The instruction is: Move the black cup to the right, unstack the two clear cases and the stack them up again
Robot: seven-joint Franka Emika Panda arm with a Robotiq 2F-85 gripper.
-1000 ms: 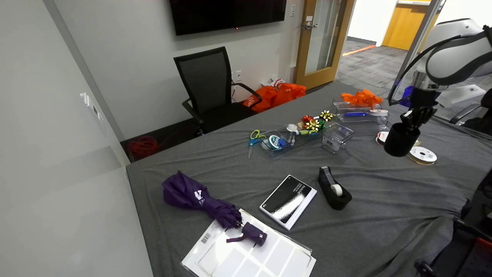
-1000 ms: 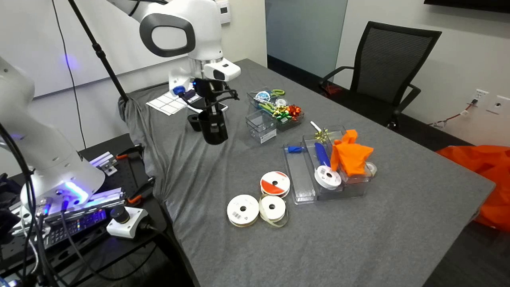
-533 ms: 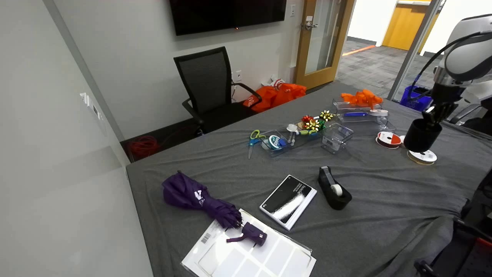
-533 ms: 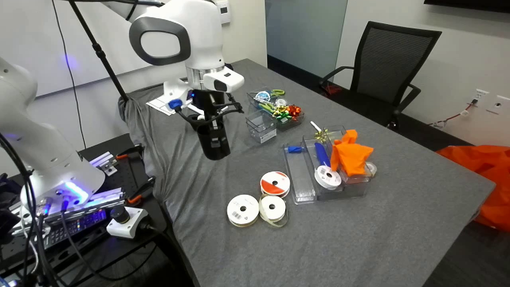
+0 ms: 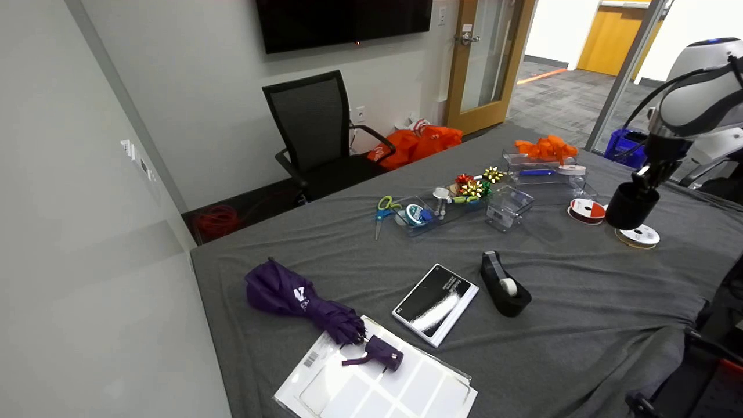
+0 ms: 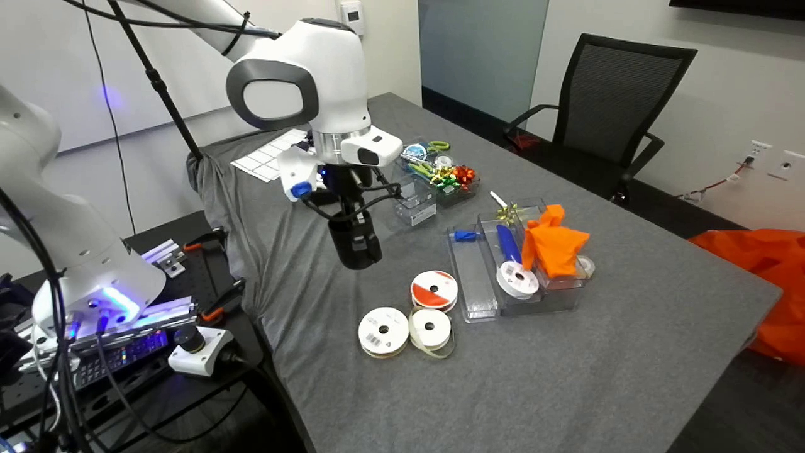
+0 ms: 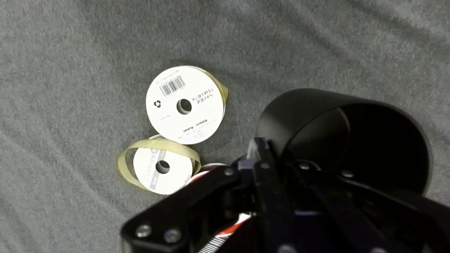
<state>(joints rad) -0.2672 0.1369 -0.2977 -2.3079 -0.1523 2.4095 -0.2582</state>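
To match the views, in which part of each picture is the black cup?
In an exterior view: the black cup, right side, mid-height.
In an exterior view: the cup, slightly left of centre.
In the wrist view: the cup, right of centre.
Shared landmark: the large white ribbon spool, lower than the cup in both exterior views, left of it in the wrist view.

The arm (image 6: 336, 75) was cased in rounded white shells, marked by a grey oval ring (image 6: 310, 97) and silver collar (image 6: 334, 143). Black cables (image 6: 258, 31) were strapped along it. The base (image 6: 91, 274), at left, was lit blue; the black gripper (image 7: 279, 154) was studded with silvery screws (image 7: 143, 230).
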